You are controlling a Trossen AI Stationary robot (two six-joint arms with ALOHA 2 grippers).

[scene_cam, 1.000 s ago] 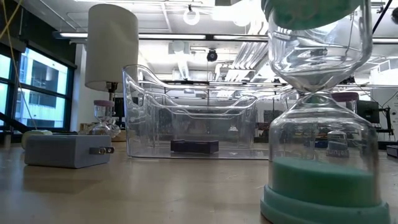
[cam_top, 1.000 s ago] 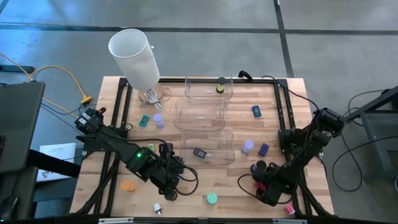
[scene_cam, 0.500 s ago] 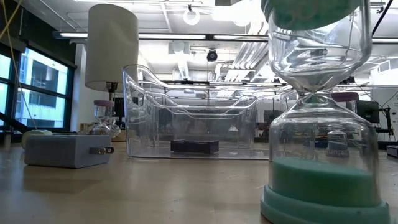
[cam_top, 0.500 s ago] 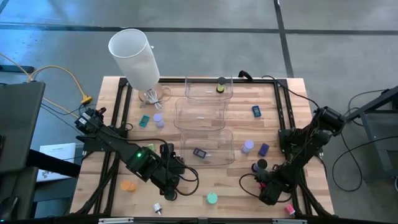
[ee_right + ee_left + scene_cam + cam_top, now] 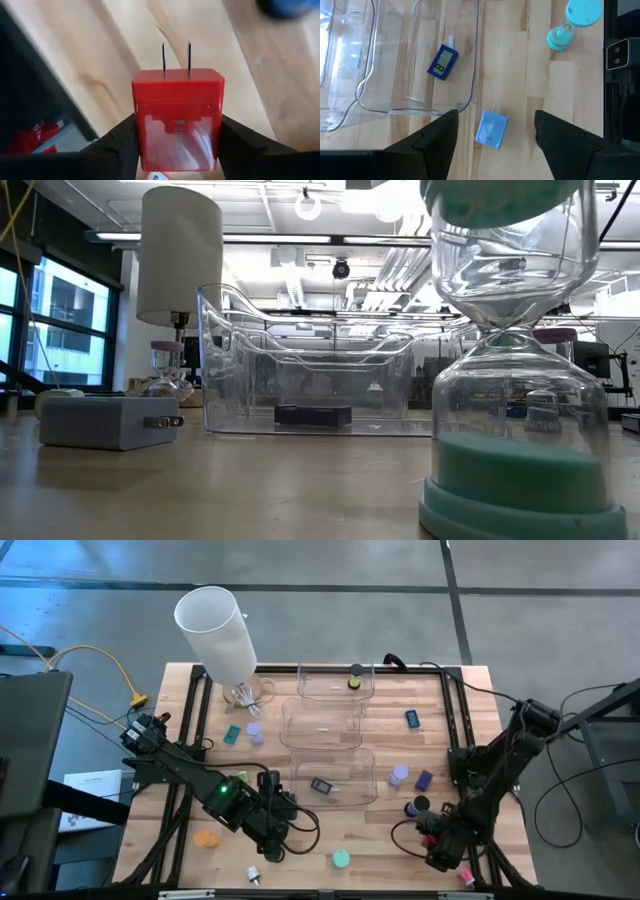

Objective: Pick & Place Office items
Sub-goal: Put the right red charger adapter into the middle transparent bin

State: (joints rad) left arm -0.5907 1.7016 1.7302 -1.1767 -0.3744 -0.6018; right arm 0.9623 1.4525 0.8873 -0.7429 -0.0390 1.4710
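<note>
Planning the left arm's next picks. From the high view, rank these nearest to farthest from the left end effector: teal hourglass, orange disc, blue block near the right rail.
From the left end effector:
1. Teal hourglass, front edge, toward the right arm.
2. Orange disc, on the outer left side; nearly as close, but slightly farther.
3. Blue block, far across by the right rail.

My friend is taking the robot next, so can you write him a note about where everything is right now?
Right tool: shut on a red plug adapter, at the table's near right.
Left tool: open, hovering over a blue plug adapter beside the nearest clear bin.
Done: a blue digital timer in that bin; a small dark item in the far bin.
Left: teal hourglass and other pieces on the table.
</note>
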